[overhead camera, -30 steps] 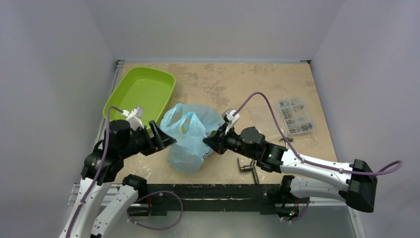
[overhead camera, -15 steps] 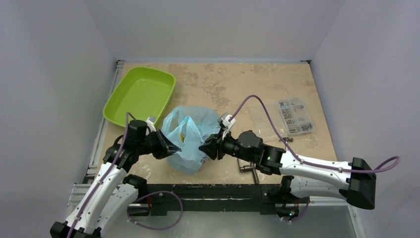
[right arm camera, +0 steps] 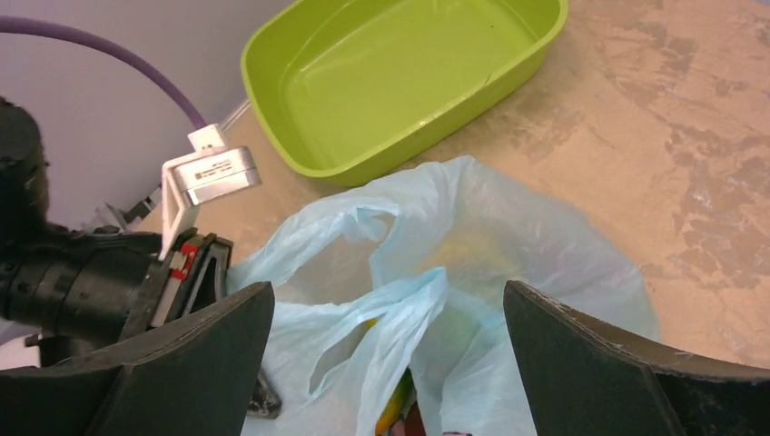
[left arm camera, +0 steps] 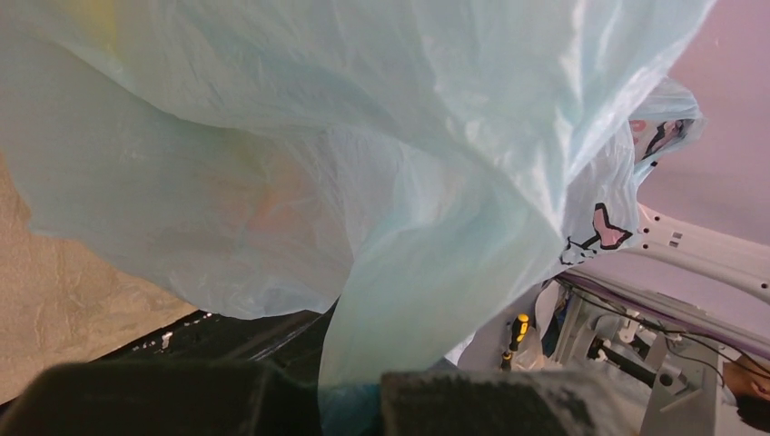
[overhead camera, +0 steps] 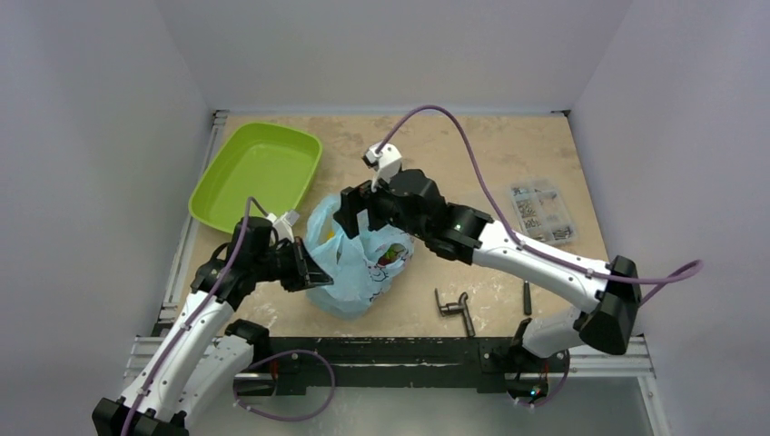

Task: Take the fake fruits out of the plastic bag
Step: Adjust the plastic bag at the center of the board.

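Overhead plus two wrist views.
Looking down on whole desk (overhead camera: 409, 150); left wrist close against plastic bag (left arm camera: 363, 182), right wrist above it.

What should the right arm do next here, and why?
Probably close the open right gripper on the rim of the plastic bag. It hovers above the opening, the left gripper pinches the bag's side, and the fake fruits lie inside, none out yet.

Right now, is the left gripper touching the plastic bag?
Touching. In the left wrist view, a fold of the plastic bag runs down into the left gripper and is pinched between its fingers, with no gap visible.
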Robot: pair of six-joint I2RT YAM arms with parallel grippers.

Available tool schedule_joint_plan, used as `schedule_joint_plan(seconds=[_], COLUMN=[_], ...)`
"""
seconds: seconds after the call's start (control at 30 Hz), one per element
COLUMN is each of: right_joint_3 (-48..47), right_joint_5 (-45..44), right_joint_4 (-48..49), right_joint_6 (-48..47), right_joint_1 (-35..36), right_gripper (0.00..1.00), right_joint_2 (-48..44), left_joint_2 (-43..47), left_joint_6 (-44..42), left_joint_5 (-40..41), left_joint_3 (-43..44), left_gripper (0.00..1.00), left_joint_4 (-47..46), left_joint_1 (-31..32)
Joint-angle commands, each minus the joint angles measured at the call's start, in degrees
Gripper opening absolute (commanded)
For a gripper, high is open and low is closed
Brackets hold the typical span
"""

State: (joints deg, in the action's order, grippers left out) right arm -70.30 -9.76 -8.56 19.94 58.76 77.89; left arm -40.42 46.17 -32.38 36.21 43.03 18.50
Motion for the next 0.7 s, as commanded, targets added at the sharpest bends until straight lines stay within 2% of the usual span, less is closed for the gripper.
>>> schedule_joint_plan(seconds=[0.0, 0.13, 0.27, 0.47, 0.6, 0.67], right_joint_3=[-7.46, -9.19, -9.98, -12.67, -13.80, -13.72], right_joint_5=[-1.71, -3.68, -1.05, -5.09, -3.22, -6.42], right_joint_4=[-9.27, -7.99, -4.32, -0.38, 3.31, 4.19], right_joint_6=[-3.55, -4.53, -4.21, -2.40, -0.62, -0.74], right_joint_1=[0.12, 0.11, 0.13, 0.06, -0.05, -0.05], right_gripper=[0.98, 0.97, 0.97, 0.90, 0.89, 0.87], right_joint_2=[7.40, 12.85, 16.61, 22.83, 25.21, 26.47], left_joint_2=[-0.07, 0.11, 0.98, 1.92, 2.34, 2.73], left_joint_6=[-3.02, -2.72, -2.92, -2.28, -2.85, -2.93], left_joint_5=[-1.69, -2.34, -2.64, -2.87, -3.21, -3.13], left_joint_3=[1.84, 1.77, 1.76, 2.11, 2.54, 2.62], left_gripper=[0.00, 0.00, 0.00, 0.00, 0.00, 0.00], left_joint_4=[-0.48, -0.86, -0.25, -0.08, 1.13, 1.63], left_joint_1=[0.31, 0.31, 0.31, 0.30, 0.31, 0.31])
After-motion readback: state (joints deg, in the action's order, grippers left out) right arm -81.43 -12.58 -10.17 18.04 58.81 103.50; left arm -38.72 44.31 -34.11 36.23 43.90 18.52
